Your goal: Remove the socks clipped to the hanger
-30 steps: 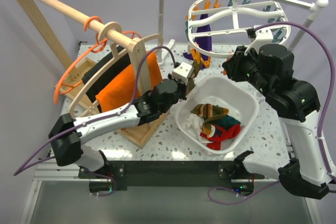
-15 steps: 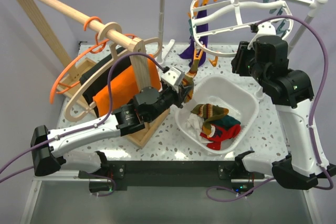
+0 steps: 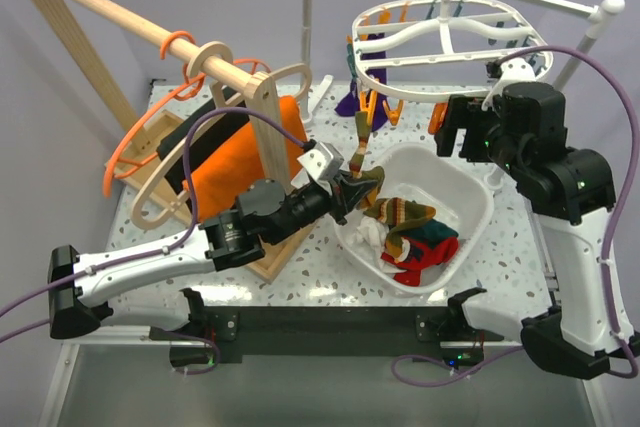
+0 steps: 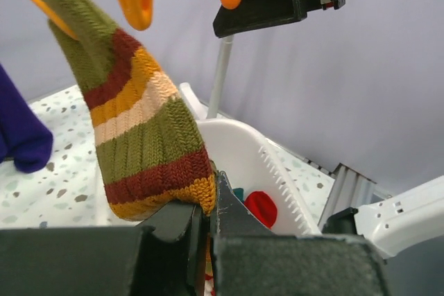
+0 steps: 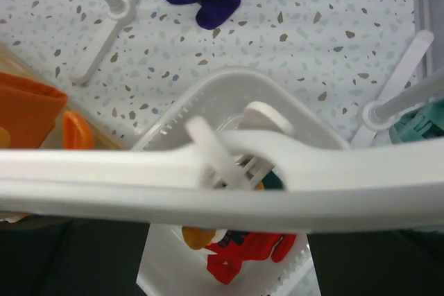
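Observation:
The white oval hanger point(image 3: 440, 42) hangs from a white rail, with orange clips point(image 3: 372, 107) under its rim. A green, red and yellow striped sock point(image 4: 139, 136) hangs stretched from an orange clip point(image 4: 41, 6). My left gripper point(image 4: 208, 206) is shut on its lower edge, just over the white basin point(image 3: 470, 187). A purple sock point(image 3: 350, 99) also hangs from the hanger. Several socks point(image 3: 415, 237), red, dark green and striped, lie in the basin. My right gripper point(image 3: 452, 129) stands open at the hanger's right side; the hanger's rim point(image 5: 222, 178) crosses between its fingers point(image 5: 69, 254).
A wooden rack point(image 3: 265, 137) with an orange cloth point(image 3: 240, 162) and a black cloth stands left of the basin, under a slanted wooden pole point(image 3: 110, 12). The white stand's post point(image 3: 308, 17) and feet point(image 5: 114, 8) rise behind the basin.
My right gripper is opening around the hanger's rim, and the hanger has swung closer to level. My left arm has drawn back toward the basin with the striped sock.

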Available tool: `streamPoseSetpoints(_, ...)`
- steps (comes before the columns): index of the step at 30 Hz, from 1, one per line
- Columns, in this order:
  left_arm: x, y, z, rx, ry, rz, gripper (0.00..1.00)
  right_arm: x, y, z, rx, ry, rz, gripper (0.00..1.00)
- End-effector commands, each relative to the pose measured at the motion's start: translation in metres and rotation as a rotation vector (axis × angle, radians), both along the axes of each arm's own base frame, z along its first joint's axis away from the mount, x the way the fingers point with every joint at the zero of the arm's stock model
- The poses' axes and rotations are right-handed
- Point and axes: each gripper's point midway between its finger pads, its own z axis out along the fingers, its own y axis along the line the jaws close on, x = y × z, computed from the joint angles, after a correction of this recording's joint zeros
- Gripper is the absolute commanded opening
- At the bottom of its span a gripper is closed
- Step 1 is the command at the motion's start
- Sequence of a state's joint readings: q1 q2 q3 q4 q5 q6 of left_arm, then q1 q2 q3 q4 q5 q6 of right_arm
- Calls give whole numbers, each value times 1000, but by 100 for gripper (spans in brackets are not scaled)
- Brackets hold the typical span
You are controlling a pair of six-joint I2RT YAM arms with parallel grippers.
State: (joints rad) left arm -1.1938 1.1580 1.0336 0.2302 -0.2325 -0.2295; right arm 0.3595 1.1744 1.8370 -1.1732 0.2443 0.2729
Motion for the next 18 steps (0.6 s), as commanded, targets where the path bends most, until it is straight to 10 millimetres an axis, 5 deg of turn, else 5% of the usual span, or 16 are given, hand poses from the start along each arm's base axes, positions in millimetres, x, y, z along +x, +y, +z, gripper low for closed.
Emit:
streamPoseSetpoints(1,-21,-12,25,-97,-14,-109,0,-34,7,20,86,-34,78,87)
streamPoseSetpoints(10,-45,-28,29,-119,-26,-204,0,-80,58,37,269,1,396,86)
streamPoseSetpoints(13,-53,-36,28,-116,-25,-235,0,-85,78,37,318,36,504,86)
streamPoseSetpoints(18,-57,-48,17,-88,-10,-253,0,-84,83,40,352,10,517,86)
